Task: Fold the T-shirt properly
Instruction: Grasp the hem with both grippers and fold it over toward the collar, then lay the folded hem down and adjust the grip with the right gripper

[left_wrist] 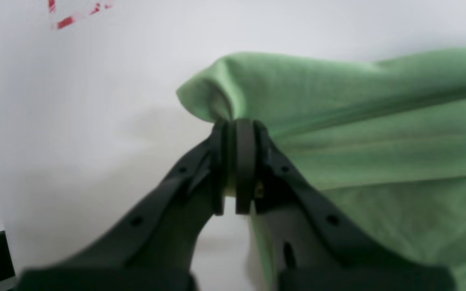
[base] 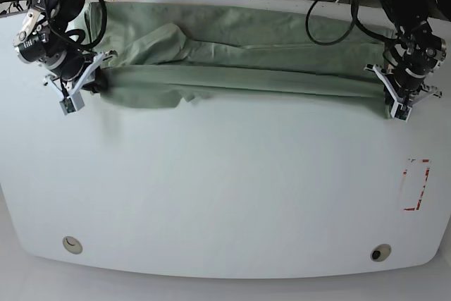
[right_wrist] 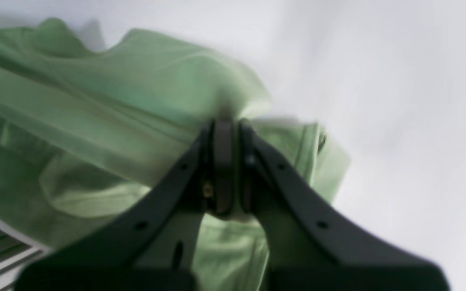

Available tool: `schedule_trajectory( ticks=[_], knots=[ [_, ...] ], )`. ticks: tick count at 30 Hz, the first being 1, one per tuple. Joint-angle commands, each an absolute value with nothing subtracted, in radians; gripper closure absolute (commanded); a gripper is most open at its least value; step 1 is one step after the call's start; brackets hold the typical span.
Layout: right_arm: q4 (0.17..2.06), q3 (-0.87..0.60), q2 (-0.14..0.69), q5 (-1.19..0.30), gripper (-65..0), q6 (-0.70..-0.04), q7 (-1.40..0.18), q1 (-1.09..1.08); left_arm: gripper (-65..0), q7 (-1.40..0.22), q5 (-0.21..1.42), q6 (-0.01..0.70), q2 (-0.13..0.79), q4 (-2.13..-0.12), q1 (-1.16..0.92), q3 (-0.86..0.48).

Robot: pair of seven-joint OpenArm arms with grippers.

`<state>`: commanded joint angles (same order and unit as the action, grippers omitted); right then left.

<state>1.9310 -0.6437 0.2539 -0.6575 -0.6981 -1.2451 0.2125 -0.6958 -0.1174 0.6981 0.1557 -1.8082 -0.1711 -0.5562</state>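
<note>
Pale sage-green T-shirt [base: 282, 58], soft matte knit, lies along the far side of the white tabletop [base: 225, 195], spread wide from one arm to the other. Its near part is drawn into a long, taut band between the two grippers, smooth and slightly sagging, with straight lengthwise creases.

Left gripper [left_wrist: 233, 165]: dark, narrow fingers brought together on a pinch of the knit. Above the fingertips the cloth bunches into a rounded, curled lip; a deep, straight crease runs away from the pinch, and a second layer hangs lower, its edge soft.

Right gripper [right_wrist: 231, 165]: jaws likewise narrowed on gathered fabric. Cloth rolls over beside the tips in a smooth hump, with a wavy upper edge further along. Beside and beneath, a stitched hem shows as a raised, straight ridge; a loose, rounded fold bulges under the stretched band.

In the base view, the shirt's far portion rests flatter, with a puffed, leaf-shaped fold toward the right arm's side. Below the band on that same side, a scalloped bit of cloth shows.

Tabletop: smooth, pale, rounded near corners, a round fitting [base: 72, 244] near one and a darker round fitting [base: 380, 252] near the other. Broken red marks [base: 417, 185] trace a partial rectangle on the left arm's side.
</note>
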Motion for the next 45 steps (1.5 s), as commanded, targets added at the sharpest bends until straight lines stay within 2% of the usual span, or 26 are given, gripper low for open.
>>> schedule_trajectory(
  ticks=[9, 13, 15, 20, 21, 23, 28, 35, 40, 45],
  knots=[
    [1.929, -0.676, 0.251, -0.697, -0.8, -0.698, -1.242, 0.335, 0.0, -0.696, -0.117, 0.698, 0.156, -1.847, -0.328, -0.558],
    [1.928, -0.677, 0.213, -0.691, -1.9, -0.698, -1.237, 0.387, -0.4, -0.725, -0.117, 0.698, 0.156, -1.848, -0.378, -0.552],
    [1.926, -0.694, 0.206, -0.69, -8.6, -0.698, -1.237, 0.398, -5.1, -0.757, -0.117, 0.698, 0.156, -1.85, -0.381, -0.55],
    [1.934, -0.76, 0.182, -0.694, -36.5, -0.698, -1.236, 0.426, -26.1, -0.8, -0.117, 0.698, 0.156, -1.847, -0.381, -0.555],
    [1.946, -0.777, 0.179, -0.7, -40.4, -0.698, -1.236, 0.426, -29.7, -0.8, -0.117, 0.698, 0.156, -1.851, -0.381, -0.55],
    [1.972, -0.797, 0.174, -0.7, -43.6, -0.698, -1.236, 0.426, -33.5, -0.8, -0.117, 0.698, 0.156, -1.857, -0.38, -0.549],
    [1.986, -0.791, 0.162, -0.766, -43.6, -0.698, -1.237, 0.426, -33.9, -0.802, -0.11, 0.698, 0.139, -1.991, -0.378, -0.547],
    [1.983, -0.682, 0.162, -0.8, -43.6, -0.698, -1.228, 0.375, -33.9, -0.8, -0.061, 0.698, 0.116, -1.977, -0.378, -0.549],
    [1.968, -0.607, 0.16, -0.667, -44.5, -0.698, -1.23, 0.257, -33.9, -0.8, -0.058, 0.698, 0.113, -1.968, -0.384, -0.542],
    [1.87, -0.475, 0.179, -0.49, -44.5, -0.698, -1.224, 0.133, -33.9, -0.8, -0.058, 0.698, 0.113, -1.968, -0.384, -0.544]
  ],
)
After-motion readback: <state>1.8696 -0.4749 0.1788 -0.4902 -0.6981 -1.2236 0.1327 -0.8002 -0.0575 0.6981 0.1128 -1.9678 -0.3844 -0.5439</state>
